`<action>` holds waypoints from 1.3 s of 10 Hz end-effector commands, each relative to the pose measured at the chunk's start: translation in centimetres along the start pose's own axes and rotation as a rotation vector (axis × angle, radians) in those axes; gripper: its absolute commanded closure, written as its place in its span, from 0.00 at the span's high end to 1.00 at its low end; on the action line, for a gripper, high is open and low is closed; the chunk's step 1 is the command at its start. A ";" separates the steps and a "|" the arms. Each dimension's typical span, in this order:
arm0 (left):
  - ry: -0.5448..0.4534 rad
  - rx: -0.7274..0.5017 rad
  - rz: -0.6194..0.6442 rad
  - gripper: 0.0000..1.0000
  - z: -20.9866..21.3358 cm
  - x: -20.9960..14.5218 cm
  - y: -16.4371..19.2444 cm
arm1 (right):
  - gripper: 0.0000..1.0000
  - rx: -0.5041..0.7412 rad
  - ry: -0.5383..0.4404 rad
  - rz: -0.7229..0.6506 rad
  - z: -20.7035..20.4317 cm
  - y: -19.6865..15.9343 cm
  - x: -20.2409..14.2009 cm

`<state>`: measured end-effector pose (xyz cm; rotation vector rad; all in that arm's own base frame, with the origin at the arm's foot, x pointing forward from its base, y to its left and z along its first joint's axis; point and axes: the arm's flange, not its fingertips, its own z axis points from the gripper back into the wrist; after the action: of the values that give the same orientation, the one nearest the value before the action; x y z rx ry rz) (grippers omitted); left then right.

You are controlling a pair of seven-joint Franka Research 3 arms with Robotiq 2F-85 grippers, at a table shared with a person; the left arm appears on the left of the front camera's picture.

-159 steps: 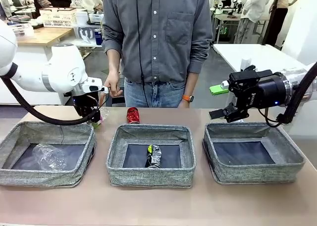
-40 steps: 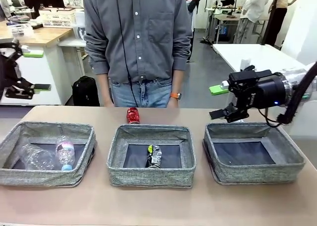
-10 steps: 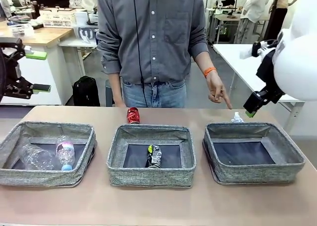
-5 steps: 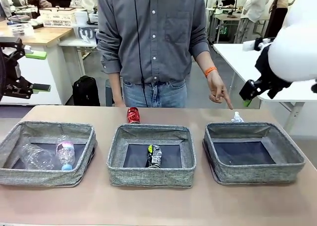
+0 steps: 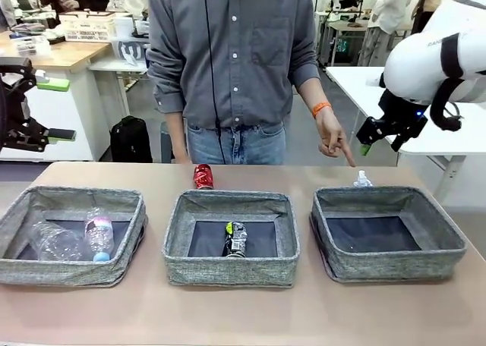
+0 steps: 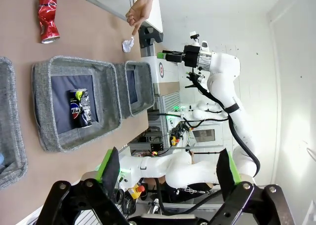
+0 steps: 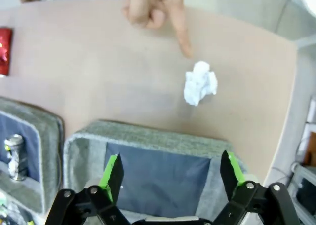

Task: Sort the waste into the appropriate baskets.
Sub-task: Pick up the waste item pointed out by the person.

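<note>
Two grippers inspected; both stand with jaws spread wide and nothing between them.

Right gripper (image 7: 172, 173): it hangs above the table. Directly below its fingers lies the right basket (image 7: 148, 132), with nothing seen inside. Ahead of the jaws, past that basket's far rim, the white paper wad (image 7: 200, 82) sits on the bare table, apart from the basket. Beyond the wad, the person's hand (image 7: 157, 5) points one finger down at it, near but not touching. Judgement: the finger marks the wad as the next item, and the wide jaws suit a descent onto it.

Off to one side of these jaws, the middle basket (image 5: 228, 198) holds the dark can (image 5: 236, 238). The red can (image 5: 203, 176) lies on the table behind it, unsorted; it likely belongs with the other can.

Left gripper (image 6: 167, 168): it is raised at the table's end, well apart from all waste. Judgement: it is parked to leave room. Nearest it, the left basket (image 5: 76, 198) holds the pink-labelled bottle (image 5: 99, 236) beside a clear bottle (image 5: 53, 241).
</note>
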<state>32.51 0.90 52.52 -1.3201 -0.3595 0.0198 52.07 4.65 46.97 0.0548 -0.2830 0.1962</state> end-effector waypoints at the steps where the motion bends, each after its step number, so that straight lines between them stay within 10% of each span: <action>1: 0.009 0.001 0.005 1.00 0.1 0.0 -0.3 | 1.00 -0.061 -0.009 -0.054 1.3 -0.3 -0.7; 13: 0.009 0.001 0.005 1.00 0.1 0.0 -0.3 | 1.00 -0.017 0.069 -0.175 -15.6 -4.3 5.1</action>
<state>32.51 0.90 52.52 -1.3203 -0.3593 0.0198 61.23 2.81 33.65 0.0230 -0.1864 0.0676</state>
